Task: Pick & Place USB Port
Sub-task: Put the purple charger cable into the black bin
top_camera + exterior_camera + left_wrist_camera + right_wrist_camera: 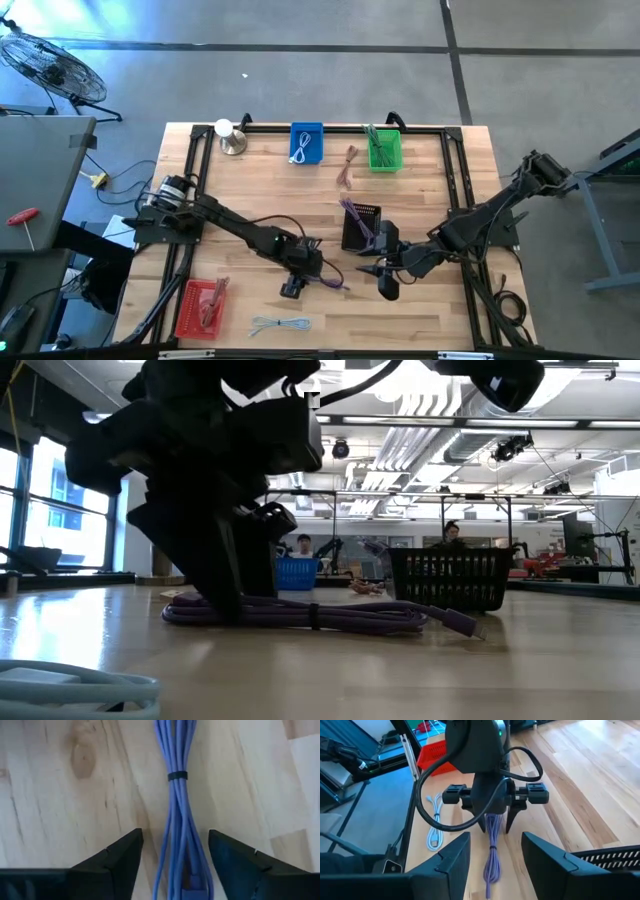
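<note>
A purple USB cable [177,810], bundled with a black tie, lies flat on the wooden table [420,310]. It also shows in the high view [335,283] and the low view [320,616]. My left gripper [175,831] points steeply down over it, open, with one finger on each side of the bundle's end and a gap to each finger. My right gripper [496,835] hovers open and empty to the right of the cable [380,270], facing the left gripper [492,800].
A black basket [360,225] stands just beyond the cable. A blue bin [306,143] and a green bin [385,150] stand at the far edge, with a brown cable [347,165] between them. At the near left are a red bin [200,305] and a white cable [280,323].
</note>
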`<state>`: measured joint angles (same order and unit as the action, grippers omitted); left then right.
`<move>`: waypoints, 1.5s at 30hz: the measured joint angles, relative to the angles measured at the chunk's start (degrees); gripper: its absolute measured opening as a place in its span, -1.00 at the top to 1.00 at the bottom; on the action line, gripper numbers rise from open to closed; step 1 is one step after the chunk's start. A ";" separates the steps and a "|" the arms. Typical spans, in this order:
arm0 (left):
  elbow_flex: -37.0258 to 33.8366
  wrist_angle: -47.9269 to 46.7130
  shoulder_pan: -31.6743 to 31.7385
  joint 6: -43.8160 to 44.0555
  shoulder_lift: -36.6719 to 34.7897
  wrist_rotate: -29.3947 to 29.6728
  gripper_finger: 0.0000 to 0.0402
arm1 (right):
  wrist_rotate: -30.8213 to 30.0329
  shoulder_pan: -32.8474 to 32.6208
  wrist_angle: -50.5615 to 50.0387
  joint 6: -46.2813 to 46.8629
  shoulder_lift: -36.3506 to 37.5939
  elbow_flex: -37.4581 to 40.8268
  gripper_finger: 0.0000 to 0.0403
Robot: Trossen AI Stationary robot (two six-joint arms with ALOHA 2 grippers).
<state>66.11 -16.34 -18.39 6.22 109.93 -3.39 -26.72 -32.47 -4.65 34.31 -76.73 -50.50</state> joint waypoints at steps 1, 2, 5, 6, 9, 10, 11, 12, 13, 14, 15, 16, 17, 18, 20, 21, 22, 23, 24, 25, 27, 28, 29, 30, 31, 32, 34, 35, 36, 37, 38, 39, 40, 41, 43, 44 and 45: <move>0.00 -0.04 0.00 0.00 0.00 0.36 -0.05 | -0.06 0.02 -0.06 0.00 -0.01 0.00 0.16; 0.00 -0.04 0.00 0.00 0.02 0.92 0.03 | -0.12 0.04 -0.02 -0.02 0.00 0.00 0.16; 0.00 -0.15 0.02 -2.75 0.08 2.45 0.36 | -0.20 0.04 -0.03 -0.61 0.00 0.00 0.16; 0.00 -0.15 0.00 -4.36 0.09 3.09 0.50 | -0.20 0.04 0.01 -0.78 -0.01 0.00 0.16; -0.02 0.04 -0.04 -7.71 0.11 3.80 0.88 | -0.18 0.04 0.02 -0.88 0.00 0.00 0.16; -0.01 0.00 -0.04 -7.67 0.07 3.74 0.91 | -0.17 0.04 0.02 -0.88 0.00 0.00 0.16; 0.00 -0.08 -0.04 -7.64 0.07 3.75 0.90 | -0.17 0.04 0.01 -0.88 -0.01 0.00 0.16; -0.01 -0.09 -0.04 -7.86 0.07 3.78 0.89 | -0.17 0.04 0.02 -0.86 -0.01 0.00 0.16; -0.01 -0.09 -0.13 -8.25 0.07 3.81 0.89 | -0.17 0.04 0.02 -0.81 -0.01 0.00 0.16; -0.02 -0.11 -0.42 -8.45 0.07 4.01 0.90 | -0.17 0.04 0.02 -0.81 0.00 0.00 0.16; -0.02 -0.16 -0.51 -8.51 -0.03 4.54 0.93 | -0.17 0.04 0.02 -0.83 0.00 0.00 0.16; -0.05 -0.26 -0.80 -8.51 -0.39 5.35 0.95 | -0.17 0.04 0.03 -0.74 0.00 0.00 0.16; -0.11 -0.33 -1.08 -8.28 -0.70 6.11 0.96 | -0.17 0.04 0.07 -0.72 0.00 0.00 0.16; -0.11 -0.39 -1.31 -7.87 -0.92 6.82 0.95 | -0.17 0.04 0.17 -0.72 0.00 0.00 0.16; 0.45 -3.01 -1.96 -7.56 -1.74 8.39 0.95 | -0.17 0.04 0.29 -0.79 0.00 0.00 0.16; 1.40 -5.46 -2.29 -7.52 -2.18 9.78 0.96 | -0.17 0.04 0.31 -1.02 0.00 0.00 0.16; 2.87 -7.60 -2.76 -7.52 -2.55 11.83 0.97 | -0.17 0.04 0.43 -1.30 -0.01 0.00 0.16; 4.69 -9.91 -3.35 -7.53 -3.13 14.53 0.97 | -0.17 0.04 0.55 -1.74 0.00 0.00 0.16; 6.57 -12.95 -3.94 -7.53 -3.79 17.22 0.97 | -0.19 0.04 0.74 -2.44 0.00 0.00 0.16; 8.52 -16.27 -4.62 -7.52 -4.44 19.96 0.97 | -0.17 0.04 1.13 -3.16 0.00 0.00 0.16; 12.65 -21.50 -5.96 -7.56 -4.93 26.20 0.97 | -0.34 0.04 1.53 -4.41 -0.02 0.00 0.16; 14.59 -23.35 -6.72 -7.93 -5.09 30.30 0.97 | -0.73 0.04 1.52 -4.65 0.00 0.00 0.16; 16.72 -25.51 -7.50 -8.89 -5.23 35.23 0.97 | -1.25 0.07 1.47 -4.83 0.00 0.00 0.16; 18.76 -27.02 -8.19 -10.07 -5.36 40.82 0.97 | -1.91 0.07 1.34 -5.06 0.00 0.00 0.16; 20.89 -28.17 -8.92 -11.12 -5.44 46.45 0.97 | -2.71 0.10 1.18 -5.36 0.00 0.00 0.16; 22.78 -29.30 -9.59 -11.67 -5.52 52.12 0.97 | -3.38 0.18 1.08 -5.84 -0.01 0.00 0.16; 25.71 -31.80 -10.87 -11.90 -5.53 62.33 0.97 | -4.54 0.22 1.14 -6.03 0.00 0.00 0.16; 26.68 -31.82 -11.39 -11.78 -5.53 65.89 0.97 | -5.33 0.22 1.41 -5.91 0.00 0.00 0.16; 27.52 -31.55 -11.85 -11.39 -5.53 68.99 0.97 | -6.32 0.22 2.15 -5.59 0.00 0.00 0.16; 28.12 -31.34 -12.34 -10.69 -5.53 71.52 0.97 | -7.42 0.22 3.18 -5.00 0.00 0.00 0.16; 28.54 -30.94 -12.73 -10.08 -5.53 73.28 0.97 | -8.35 0.22 4.41 -4.81 0.00 0.00 0.16; 28.79 -30.38 -12.95 -9.52 -5.53 74.47 0.97 | -9.21 0.23 5.76 -5.06 0.00 0.00 0.16; 28.81 -29.63 -13.20 -9.01 -5.53 74.99 0.97 | -10.05 0.24 7.34 -6.03 0.00 0.00 0.16; 28.81 -29.06 -13.29 -8.33 -5.53 75.01 0.97 | -10.54 0.24 9.01 -7.30 0.00 0.00 0.16; 28.79 -27.78 -13.21 -6.28 -5.53 74.64 0.97 | -10.88 0.24 12.98 -11.11 0.00 0.00 0.16; 28.79 -27.13 -13.16 -5.23 -5.53 74.60 0.97 | -10.88 0.22 15.10 -13.26 0.00 0.00 0.16; 28.79 -26.43 -13.14 -4.33 -5.53 74.46 0.97 | -10.87 0.22 16.91 -15.07 0.00 0.00 0.16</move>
<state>94.89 -42.77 -31.53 1.89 104.40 71.06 -37.59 -32.25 12.26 19.24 -76.73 -50.50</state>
